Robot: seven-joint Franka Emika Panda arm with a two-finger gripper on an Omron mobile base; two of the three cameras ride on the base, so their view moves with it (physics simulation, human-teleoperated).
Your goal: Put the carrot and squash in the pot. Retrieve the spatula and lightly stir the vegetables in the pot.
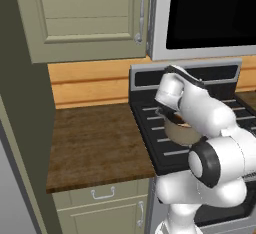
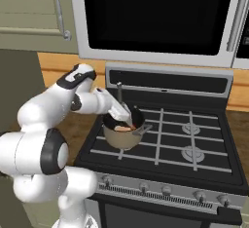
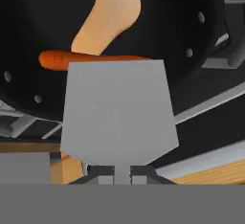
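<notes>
Already carrot (image 3: pixel 62 59) and squash (image 3: pixel 107 17) lie in the pot (image 2: pixel 121 137) on the stove (image 2: pixel 194 144). Gripper (image 3: pixel 122 173) is clamped on the spatula (image 3: pixel 117 110), blade at the carrot over the pot. Likely left: the light stirring.

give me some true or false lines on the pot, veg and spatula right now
1. The carrot and the squash both lie inside the pot. True.
2. The spatula lies on the wooden counter. False: the gripper is shut on its handle, blade at the pot.
3. The pot sits on the stove. True.
4. The pot stands on a right-hand burner. False: it is on the front left one.
5. The carrot lies across the squash's narrow end. True.
</notes>
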